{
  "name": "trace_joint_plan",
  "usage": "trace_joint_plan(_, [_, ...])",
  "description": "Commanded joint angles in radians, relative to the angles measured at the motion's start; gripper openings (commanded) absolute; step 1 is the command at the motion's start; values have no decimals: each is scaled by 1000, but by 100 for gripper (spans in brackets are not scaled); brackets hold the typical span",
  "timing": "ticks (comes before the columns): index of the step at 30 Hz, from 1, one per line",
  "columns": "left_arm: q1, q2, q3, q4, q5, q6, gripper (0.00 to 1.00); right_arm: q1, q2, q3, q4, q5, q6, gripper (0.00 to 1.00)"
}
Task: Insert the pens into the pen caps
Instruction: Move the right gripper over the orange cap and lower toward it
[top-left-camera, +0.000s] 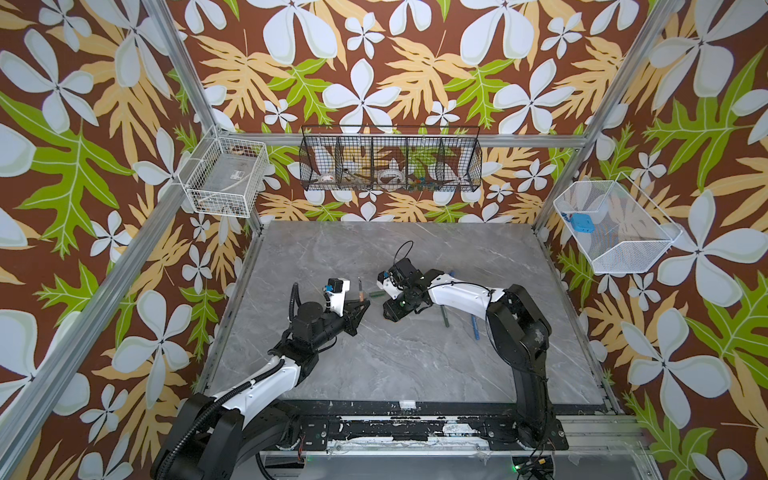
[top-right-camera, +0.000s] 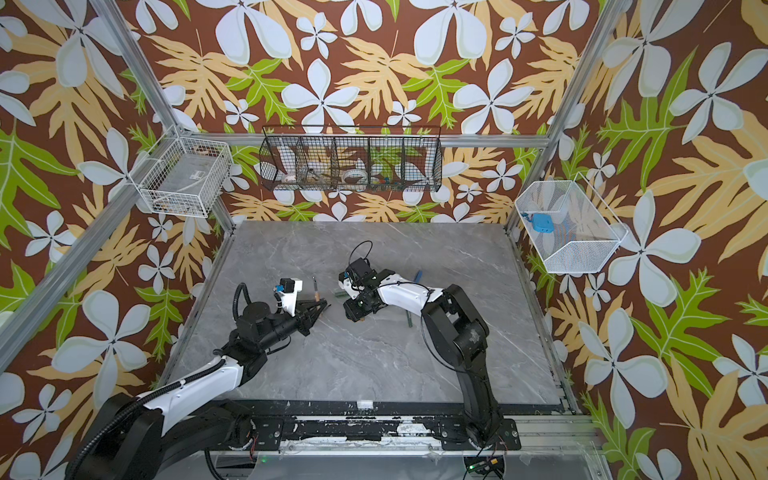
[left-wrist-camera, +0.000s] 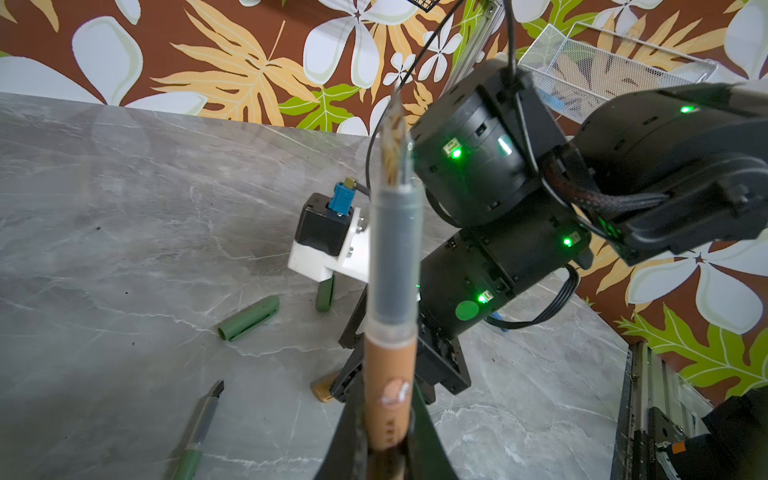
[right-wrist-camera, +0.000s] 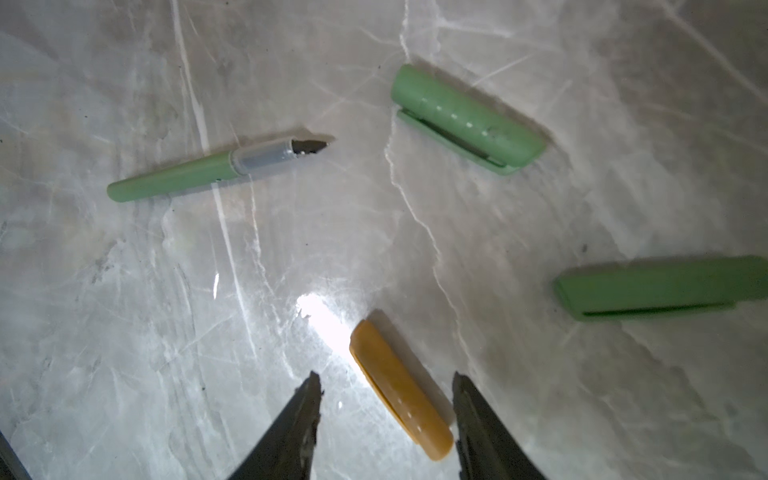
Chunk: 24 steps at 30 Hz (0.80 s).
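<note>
Left gripper (left-wrist-camera: 388, 440) clamps the orange-brown pen (left-wrist-camera: 390, 374) upright; right gripper (right-wrist-camera: 385, 376), half open, straddles the matching cap (right-wrist-camera: 401, 388) without gripping it. Two green caps (right-wrist-camera: 465, 118) and a green pen (right-wrist-camera: 208, 170) lie loose; none looks capped yet

Top views: high overhead pair, sharing whole table (top-left-camera: 415, 365). Right wrist: close, facing down. Left wrist: low, facing across.

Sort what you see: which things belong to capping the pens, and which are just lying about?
Job: orange-brown plastic pen in the left gripper; stubby orange-brown plastic cap; two green plastic pens; two green plastic caps; blue plastic pen.
Lying about: black wire rack; two white wire baskets; blue block in one.
</note>
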Motion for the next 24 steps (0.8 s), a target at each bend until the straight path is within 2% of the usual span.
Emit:
trace_joint_plan(1, [1,7,3,36,13,-2,0,8,33,31,-19,-10,-18,52])
trace_joint_plan(8, [0,5,4,29,12,4,0,12,90,97,-36,5,-32,52])
trace_joint_plan(12, [0,5,4,29,13,4,0,21,103,109,-45,-23,-52,52])
trace_joint_plan(17, [0,7,5,29,17,-2,0,33,88,81,-55,-74,-84,52])
trace_joint_plan(24, [-1,4,5,31,21,-3,0,52,14,-6,-52,-89,-118,51])
